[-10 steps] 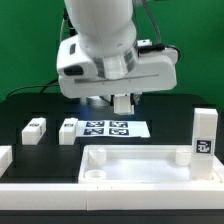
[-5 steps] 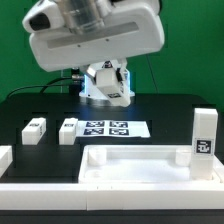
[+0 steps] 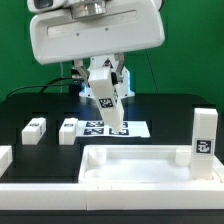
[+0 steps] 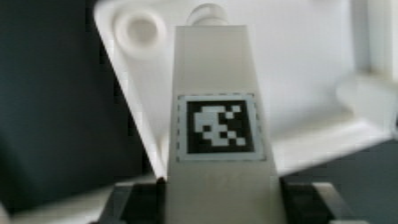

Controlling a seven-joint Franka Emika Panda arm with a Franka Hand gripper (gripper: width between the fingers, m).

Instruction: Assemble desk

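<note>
Black table (image 3: pixel 170 105): leg (image 3: pixel 108 100) clamped in gripper (image 4: pixel 221 200), mid-frame; tabletop (image 3: pixel 140 166) lower centre; two legs (image 3: pixel 35 129) lying unfitted, left; assembly judged early.

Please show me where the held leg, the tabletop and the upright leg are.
held leg (image 3: pixel 107 98), exterior view, middle of its side
tabletop (image 3: pixel 140 166), exterior view, bare inner floor
upright leg (image 3: pixel 204 130), exterior view, white face above its tag

leg x4 (image 3: pixel 203 135), tabletop panel x1 (image 3: pixel 140 166), marker board x1 (image 3: pixel 136 128), robot arm x1 (image 3: pixel 95 38)
</note>
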